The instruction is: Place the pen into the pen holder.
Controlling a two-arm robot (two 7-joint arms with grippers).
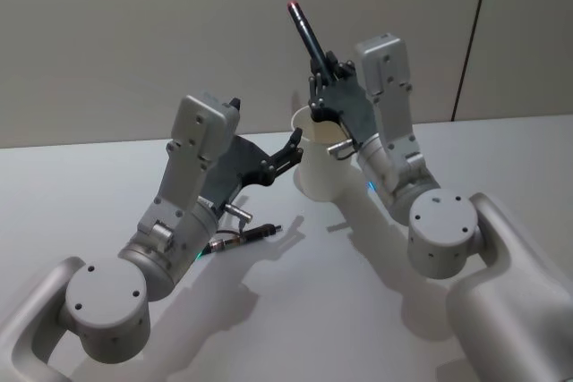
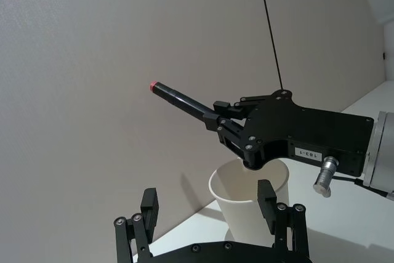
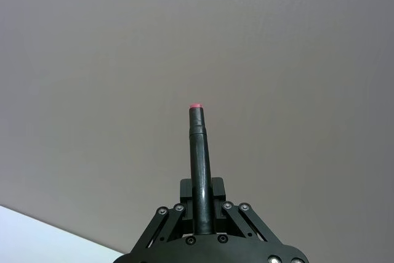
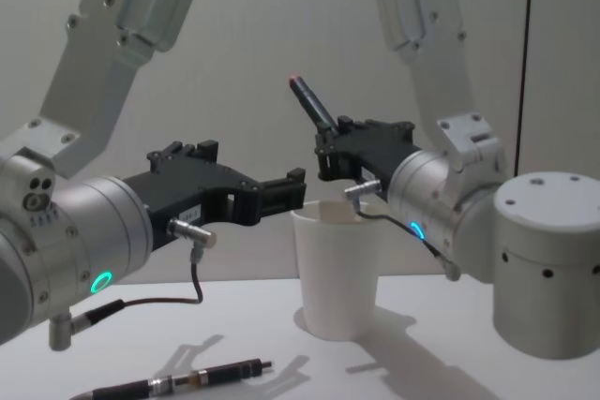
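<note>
Right gripper (image 1: 320,69) jaws clamp the pen (image 1: 304,29) above the pen holder (image 1: 322,172); left gripper (image 1: 291,149) jaws wide, empty.

Pale grey arms (image 1: 192,163), black screw-studded claws (image 4: 286,192) (image 4: 326,145), green lights (image 4: 100,281)

Lower end of pen (image 3: 198,152) inside right gripper (image 3: 202,194); base of pen holder (image 2: 249,207) behind left gripper (image 2: 207,192)
</note>
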